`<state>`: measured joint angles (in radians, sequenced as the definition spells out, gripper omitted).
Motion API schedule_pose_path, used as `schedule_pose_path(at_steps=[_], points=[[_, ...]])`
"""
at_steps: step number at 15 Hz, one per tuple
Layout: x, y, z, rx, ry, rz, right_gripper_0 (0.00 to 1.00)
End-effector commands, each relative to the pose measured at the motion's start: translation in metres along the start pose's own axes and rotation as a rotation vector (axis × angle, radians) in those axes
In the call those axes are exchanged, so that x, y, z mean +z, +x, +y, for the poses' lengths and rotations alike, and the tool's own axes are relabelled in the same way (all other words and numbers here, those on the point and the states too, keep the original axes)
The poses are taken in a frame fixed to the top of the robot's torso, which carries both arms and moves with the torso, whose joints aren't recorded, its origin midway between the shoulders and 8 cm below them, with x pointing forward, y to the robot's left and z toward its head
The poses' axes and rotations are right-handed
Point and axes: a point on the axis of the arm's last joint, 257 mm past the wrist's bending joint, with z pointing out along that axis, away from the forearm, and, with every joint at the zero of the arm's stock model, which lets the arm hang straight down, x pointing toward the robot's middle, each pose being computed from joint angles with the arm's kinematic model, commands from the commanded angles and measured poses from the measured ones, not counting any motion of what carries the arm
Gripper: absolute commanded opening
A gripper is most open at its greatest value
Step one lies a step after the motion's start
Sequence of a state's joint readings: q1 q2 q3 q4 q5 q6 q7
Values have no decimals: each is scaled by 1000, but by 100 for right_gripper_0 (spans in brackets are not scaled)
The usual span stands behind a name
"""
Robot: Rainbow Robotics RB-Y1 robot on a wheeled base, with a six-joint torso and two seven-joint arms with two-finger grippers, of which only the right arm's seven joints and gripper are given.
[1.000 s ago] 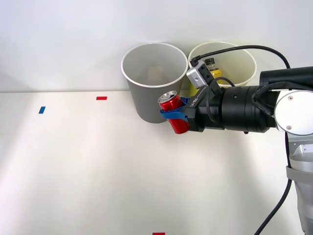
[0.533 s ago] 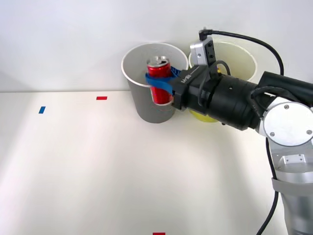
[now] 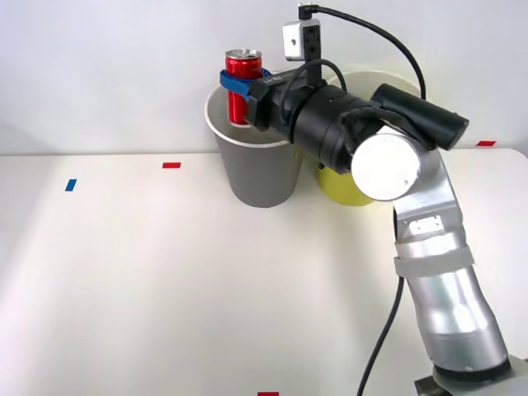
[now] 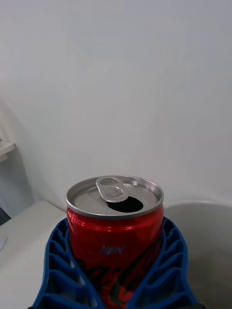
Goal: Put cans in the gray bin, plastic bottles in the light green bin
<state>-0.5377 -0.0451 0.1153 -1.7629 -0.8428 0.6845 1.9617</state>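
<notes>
1. Two blue ribbed fingers [image 4: 58, 270] of the right gripper [image 3: 237, 83] are pressed against opposite sides of the small red metal drink can [image 3: 242, 84], pinching it around its middle.
2. The can stands upright in that grip, silver top end up, with its pull tab and open mouth showing in the wrist view [image 4: 114, 193]; black lettering runs across its red wall.
3. In the front view the can is raised above the open mouth of the tall round tapered gray plastic bin [image 3: 256, 173], over the bin's far-left rim, its lower part overlapping the white rim line.
4. The gray bin stands on the white table [image 3: 165, 272] by the back wall, white inside; part of its curved white inner wall shows just beside the can in the wrist view [image 4: 203, 227].
5. Just to the right of the gray bin is the tall round yellow-green plastic bin [image 3: 342, 186], largely covered by the arm's black wrist and silver joint.
6. The right arm reaches from the lower right of the front view up and across both bins, its wrist camera on top.
7. Small red tape marks [image 3: 172, 165] and a blue tape mark [image 3: 71, 185] lie on the table, well apart from the bins.
</notes>
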Motion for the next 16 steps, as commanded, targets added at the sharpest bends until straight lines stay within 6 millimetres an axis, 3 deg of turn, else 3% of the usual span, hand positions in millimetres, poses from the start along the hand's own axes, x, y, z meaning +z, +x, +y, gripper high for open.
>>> schedule_pose_path(at_steps=[1, 5, 13, 14, 15, 16], points=[[26, -9, -19, -78, 63, 4, 0], [38, -4, -39, -114, 108, 39, 0], [42, -2, -35, -120, 107, 46, 1], [42, -5, -38, -132, 118, 35, 30], [42, -6, -42, -169, 141, 34, 71], [43, -8, -45, -196, 158, 29, 95]])
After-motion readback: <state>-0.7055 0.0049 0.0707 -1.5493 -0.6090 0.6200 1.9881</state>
